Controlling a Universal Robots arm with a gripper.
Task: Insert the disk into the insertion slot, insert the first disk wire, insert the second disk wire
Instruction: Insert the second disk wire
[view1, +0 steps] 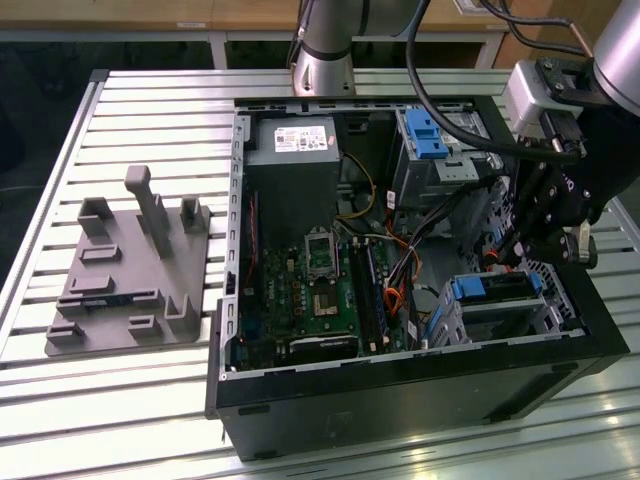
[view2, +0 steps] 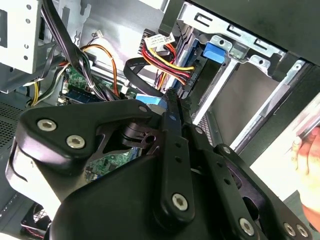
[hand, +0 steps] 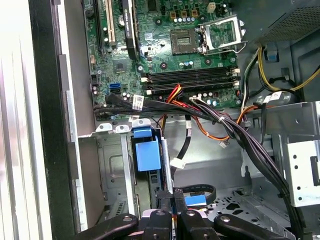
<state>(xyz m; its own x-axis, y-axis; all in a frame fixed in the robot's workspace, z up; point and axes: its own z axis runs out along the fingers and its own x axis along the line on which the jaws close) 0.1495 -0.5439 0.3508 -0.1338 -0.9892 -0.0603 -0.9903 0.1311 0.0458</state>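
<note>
claw (view1: 522, 243) is clenched on a blue-tipped wire (hand: 194, 200) just beside the cage (view1: 497, 305) at the exterior view's right, where the disk (view1: 500, 289) already sits seated, so 1 connector's probably lining up.

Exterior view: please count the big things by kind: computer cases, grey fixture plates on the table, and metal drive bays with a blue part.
Computer case: 1
Grey fixture plate: 1
Drive bays with blue: 2 (blue-latched bay, insertion slot)
Total: 4
</note>
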